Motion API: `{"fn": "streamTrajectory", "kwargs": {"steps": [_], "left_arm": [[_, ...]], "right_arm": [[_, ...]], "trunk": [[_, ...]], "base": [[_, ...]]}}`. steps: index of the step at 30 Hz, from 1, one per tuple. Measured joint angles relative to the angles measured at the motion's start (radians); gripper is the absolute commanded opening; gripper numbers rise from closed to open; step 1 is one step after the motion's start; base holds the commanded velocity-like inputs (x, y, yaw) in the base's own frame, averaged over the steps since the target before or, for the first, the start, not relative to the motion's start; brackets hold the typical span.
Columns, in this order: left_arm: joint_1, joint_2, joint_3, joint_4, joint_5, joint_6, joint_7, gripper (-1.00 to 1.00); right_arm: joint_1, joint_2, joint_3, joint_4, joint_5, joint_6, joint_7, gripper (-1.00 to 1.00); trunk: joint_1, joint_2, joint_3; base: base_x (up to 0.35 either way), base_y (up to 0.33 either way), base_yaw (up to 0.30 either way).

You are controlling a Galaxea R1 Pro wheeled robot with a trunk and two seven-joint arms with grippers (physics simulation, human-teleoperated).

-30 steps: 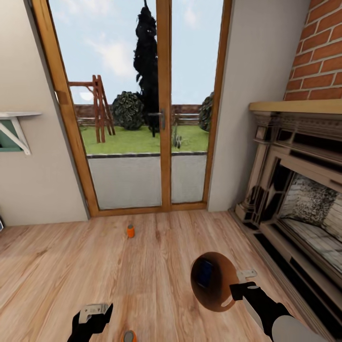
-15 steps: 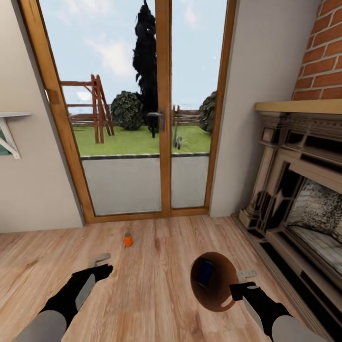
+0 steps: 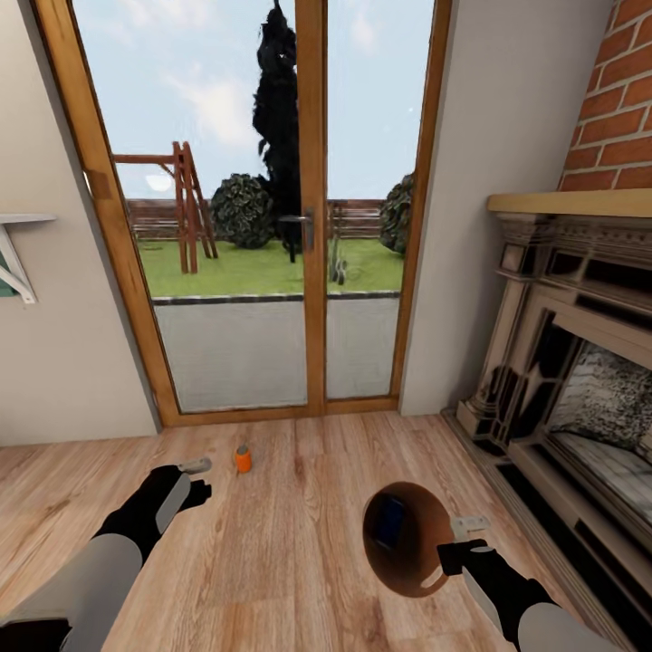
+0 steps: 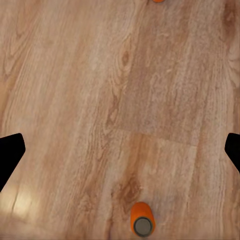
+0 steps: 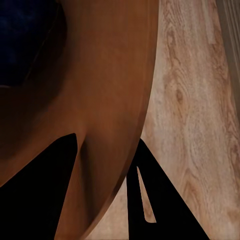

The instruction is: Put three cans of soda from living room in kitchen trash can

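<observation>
Seen from the head camera, the left gripper (image 3: 195, 480) hangs over the wood-plank floor (image 3: 272, 561) at the left of the scene, pointing toward the far wall. An orange soda can (image 3: 243, 459) stands upright on the floor just right of and slightly beyond that gripper, apart from it, in front of the wood-framed glass doors (image 3: 308, 208). In the left wrist view the fingertips (image 4: 11, 152) sit at opposite edges of the picture, spread wide with nothing between them; an upright orange soda can (image 4: 142, 222) stands on the planks between and below the fingers, and the edge of a second orange can (image 4: 158, 1) shows at the picture's border.

At the right of the scene, the right gripper (image 3: 466, 536) holds the trash can (image 3: 412, 566) by its rim, with the bin tilted so that its orange-brown inside faces the head camera. A blue soda can (image 3: 391, 522) lies inside the bin, against its far inner wall. In the right wrist view one finger (image 5: 37, 185) lies inside the rim of the bin (image 5: 100, 100) and the other outside it, closed on the wall; the dark blue can (image 5: 25, 40) shows deep in the bin.

A stone fireplace (image 3: 580, 362) under a brick chimney (image 3: 616, 100) fills the right side, and a white shelf bracket (image 3: 18, 263) hangs on the left wall.
</observation>
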Motion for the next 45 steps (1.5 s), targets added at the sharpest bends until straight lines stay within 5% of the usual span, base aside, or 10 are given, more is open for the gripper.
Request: {"fn": "streamTrajectory", "kwargs": {"steps": [14,23,30,45], "left_arm": [[0.01,-0.004,0.001,0.012,-0.001,0.004,0.006,1.0],[0.018,-0.009,-0.007,0.197,-0.004,-0.119,0.006,1.0],[0.052,-0.031,-0.081,0.248,-0.003,-0.194,0.006,1.0],[0.075,-0.076,-0.146,0.265,-0.002,-0.209,0.001,1.0]], "right_arm": [[0.001,0.001,0.002,0.004,0.0,0.0,-0.001,-1.0],[0.003,0.004,0.001,0.003,0.002,0.0,-0.001,-1.0],[0.003,0.005,0.003,0.003,0.002,0.0,-0.001,-1.0],[0.003,0.006,0.003,0.003,0.002,0.0,-0.001,-1.0]], "trunk": [[0.0,0.0,0.0],[0.0,0.0,0.0],[0.0,0.0,0.0],[0.0,0.0,0.0]], "base": [[0.0,0.0,0.0],[0.0,0.0,0.0],[0.0,0.0,0.0],[0.0,0.0,0.0]]}}
